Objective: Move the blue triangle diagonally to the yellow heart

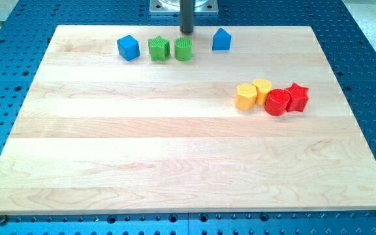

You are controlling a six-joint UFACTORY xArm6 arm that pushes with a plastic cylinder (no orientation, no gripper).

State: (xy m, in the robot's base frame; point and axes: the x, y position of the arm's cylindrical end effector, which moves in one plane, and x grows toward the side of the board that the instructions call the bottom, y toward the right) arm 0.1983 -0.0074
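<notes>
My tip [187,32] — bare, touching nothing — sits just left of the blue triangle [222,40]; the yellow heart [262,91] lies toward the view's lower right.

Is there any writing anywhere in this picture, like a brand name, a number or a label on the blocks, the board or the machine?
None: no word, number, label or sign can be read anywhere in this view.
The coloured blocks, such as the blue triangle and the yellow heart, have plain faces.
The wooden board shows only grain.
The dark rod ending in my tip, above the green blocks at the view's top, carries no marking.
</notes>
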